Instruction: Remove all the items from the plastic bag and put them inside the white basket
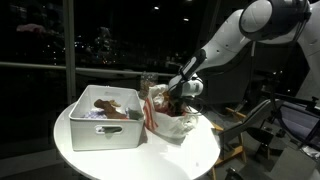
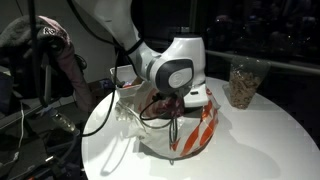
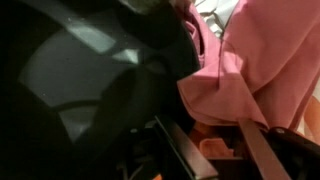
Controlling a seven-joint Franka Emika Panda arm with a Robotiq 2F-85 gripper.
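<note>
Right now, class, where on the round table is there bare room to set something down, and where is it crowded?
Bare: the table front below the plastic bag, and the wide stretch beside the bag in an exterior view. Crowded: the white basket, holding items, sits close beside the bag, where the gripper reaches in.

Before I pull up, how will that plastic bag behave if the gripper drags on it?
Probably floppy: the plastic bag sags in crumpled folds around the gripper. Likely light, so it may lift or slide on the smooth table rather than stay put. The white basket beside it might brace that side.
</note>
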